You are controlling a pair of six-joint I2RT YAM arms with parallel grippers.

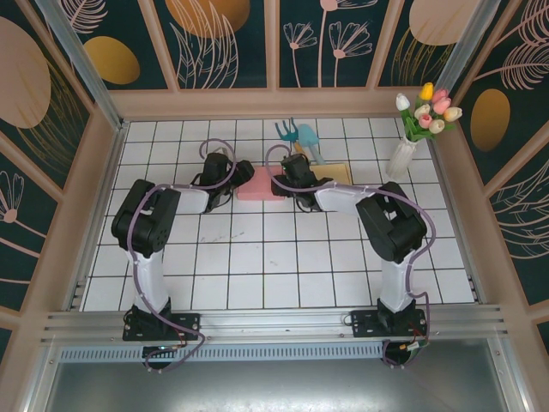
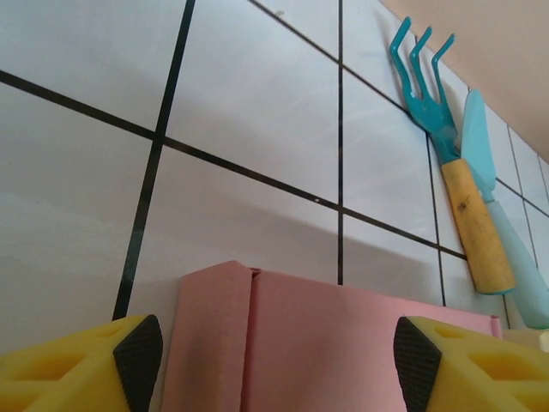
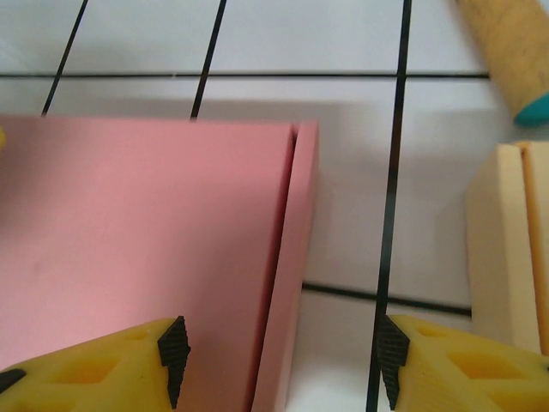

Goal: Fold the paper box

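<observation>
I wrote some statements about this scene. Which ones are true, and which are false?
1. The pink paper box lies flat on the tiled table. True.
2. The left fingers are shut on the box. False: they stand wide apart, with the box's near edge between them.
3. A teal hand rake with a wooden handle lies on the table beyond the box. True.
4. The vase of tulips has tipped over. False: it stands upright near the far right corner.
</observation>
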